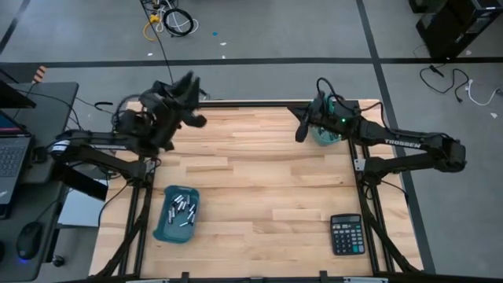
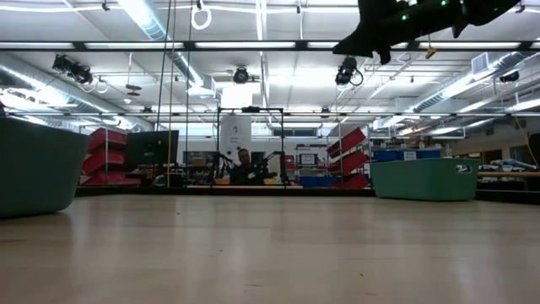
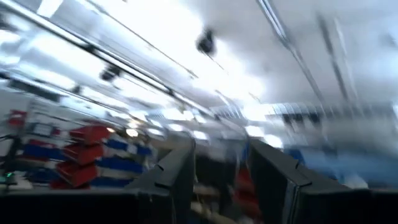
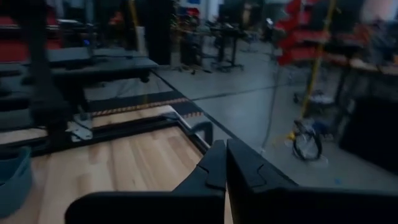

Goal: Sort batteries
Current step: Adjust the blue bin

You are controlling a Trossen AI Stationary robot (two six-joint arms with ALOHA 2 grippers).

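Observation:
Several small silver and black batteries (image 1: pixel 181 211) lie inside a teal bin (image 1: pixel 163 228) near the table's near-left corner. A second teal bin (image 1: pixel 324 140) sits at the far right, partly under my right arm. My left gripper (image 1: pixel 189 82) is raised over the far-left corner, tipped upward and open; its wrist view shows my left gripper (image 3: pixel 221 146) against the ceiling. My right gripper (image 1: pixel 301 134) hangs high beside the far-right bin, shut, with nothing seen between its fingers; the wrist view shows my right gripper (image 4: pixel 225 146) above the bare table. In the low view my right gripper (image 2: pixel 339 49) is far above the table.
A black calculator (image 1: pixel 346 234) lies near the table's near-right corner. The low view shows the near bin (image 2: pixel 34 165) at left and the far bin (image 2: pixel 426 179) at right, with bare wood (image 2: pixel 270 245) between them. A laptop (image 1: pixel 9 153) sits off the table's left.

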